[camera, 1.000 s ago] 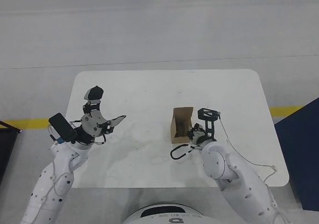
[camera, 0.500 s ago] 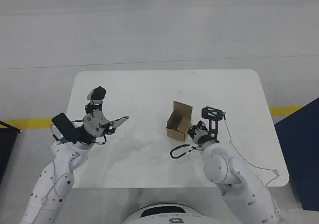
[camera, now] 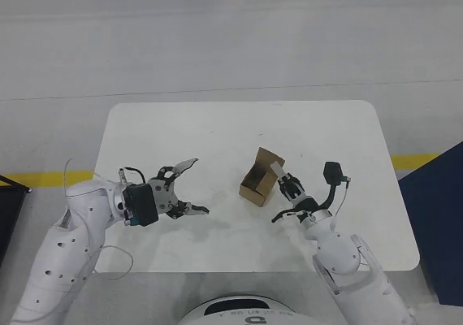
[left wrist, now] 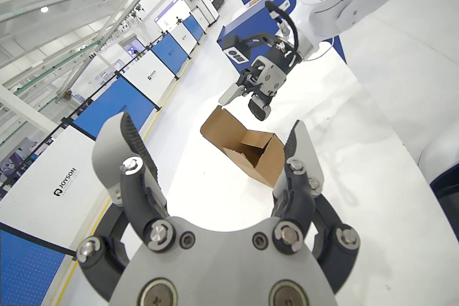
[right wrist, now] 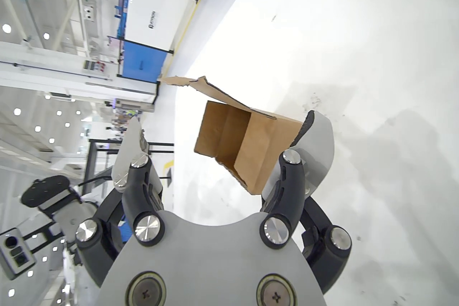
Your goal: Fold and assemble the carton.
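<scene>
so in the last second the left gripper [camera: 197, 187] swung round: it was pointing past the far side of the carton [camera: 260, 177] from well off to its left, now it's aimed straight at it and sits closer. The carton got twisted from square-on to a diagonal, open end tipped toward that gripper. The right gripper [camera: 277, 192] rolled over just right of the carton, one finger now up by its flap

table: white top, rounded corners, right in front of me [camera: 215, 130]
surface: grey scuffs [camera: 215, 227] and specks, mostly toward my edge
lying on it: one brown carton [camera: 261, 175]
carton spot: right of centre, askew to the table edges
carton state: open, inside showing, one flap sticking out, not yet closed
</scene>
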### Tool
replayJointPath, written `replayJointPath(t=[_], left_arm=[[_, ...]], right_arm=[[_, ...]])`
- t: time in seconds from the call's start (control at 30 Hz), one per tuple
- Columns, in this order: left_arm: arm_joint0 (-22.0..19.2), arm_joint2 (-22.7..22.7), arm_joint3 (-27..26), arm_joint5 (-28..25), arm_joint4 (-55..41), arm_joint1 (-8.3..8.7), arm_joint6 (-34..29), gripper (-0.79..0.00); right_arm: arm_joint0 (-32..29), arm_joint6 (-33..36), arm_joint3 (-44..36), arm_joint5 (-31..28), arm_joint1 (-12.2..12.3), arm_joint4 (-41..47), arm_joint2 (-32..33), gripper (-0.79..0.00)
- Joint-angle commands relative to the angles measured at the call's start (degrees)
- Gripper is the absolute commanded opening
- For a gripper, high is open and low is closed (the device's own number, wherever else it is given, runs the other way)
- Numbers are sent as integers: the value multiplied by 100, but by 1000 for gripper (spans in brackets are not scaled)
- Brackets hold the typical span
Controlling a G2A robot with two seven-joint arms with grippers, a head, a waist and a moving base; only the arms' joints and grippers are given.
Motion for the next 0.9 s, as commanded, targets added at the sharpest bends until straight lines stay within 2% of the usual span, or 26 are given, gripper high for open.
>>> replayJointPath(t=[0.0,0.03,0.1,0.13,0.2,0.23,0.27,0.33,0.4,0.6,0.67,0.7,0.8,0.87], left_arm=[[6,-1,-7,-13,-43,-1,-17,0],[6,-1,-7,-13,-43,-1,-17,0],[-35,-4,-102,54,527,25,-820,0],[-31,92,-191,-104,456,22,-945,0],[-145,280,-2,-568,4,-8,-1178,0],[-274,398,127,-878,-67,-24,-1598,0],[-391,551,237,-878,-198,-48,-2039,0],[-579,872,528,-878,-1078,-124,-2728,0],[-848,1067,498,-878,-1606,-162,-3475,0],[-848,1067,498,-878,-1606,-162,-3475,0],[-716,951,911,-628,-2050,-182,-3607,0],[-715,993,957,-672,-2309,-201,-3919,0],[-979,1181,993,-714,-3372,-295,-5549,0],[-1156,1344,870,-404,-4235,-360,-6752,0]], right_arm=[[2,12,-6,48,1,-89,-3,0],[2,12,-6,48,1,-89,-3,0],[2,12,-6,48,1,-89,-3,0],[2,12,-6,48,1,-89,-3,0],[7,5,-4,37,1,-88,-1,0],[17,-31,2,-16,-2,-80,7,0],[15,-63,12,-70,-5,-59,16,0],[-18,-94,10,-184,-8,-4,32,0],[-88,-188,-5,-333,-13,60,53,0],[-129,-245,-14,-396,-16,99,68,0],[-129,-245,-14,-396,-16,99,68,0],[-129,-245,-14,-396,-16,99,68,0],[-80,-358,89,-480,-26,108,92,0],[-75,-457,160,-532,-35,52,69,0]])
